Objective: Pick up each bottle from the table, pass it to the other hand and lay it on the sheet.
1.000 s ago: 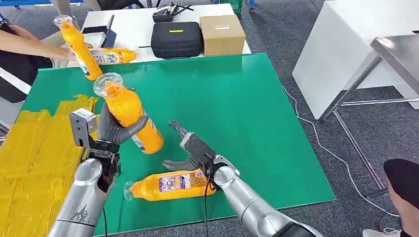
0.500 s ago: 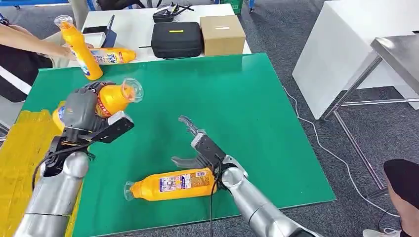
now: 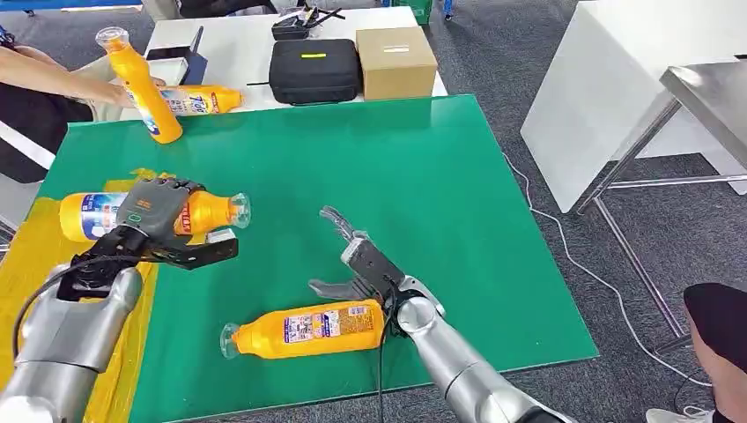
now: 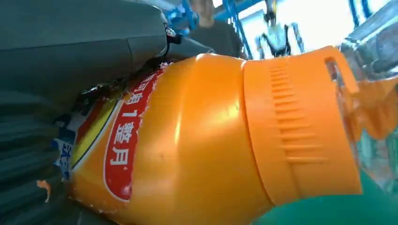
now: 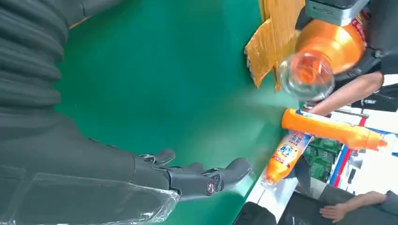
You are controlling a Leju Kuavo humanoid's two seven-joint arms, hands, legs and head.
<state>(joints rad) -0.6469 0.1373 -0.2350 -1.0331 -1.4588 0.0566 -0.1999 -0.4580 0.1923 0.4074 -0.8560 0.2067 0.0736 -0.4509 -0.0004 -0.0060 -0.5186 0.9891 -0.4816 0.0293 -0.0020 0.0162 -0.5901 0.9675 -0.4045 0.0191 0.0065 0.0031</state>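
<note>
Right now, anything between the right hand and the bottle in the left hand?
Head view: only bare green mat lies between the right hand and the held bottle.

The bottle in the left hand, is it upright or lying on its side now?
On its side. The bottle is horizontal in the left hand, its clear cap toward the green mat, its base over the yellow sheet.
</note>
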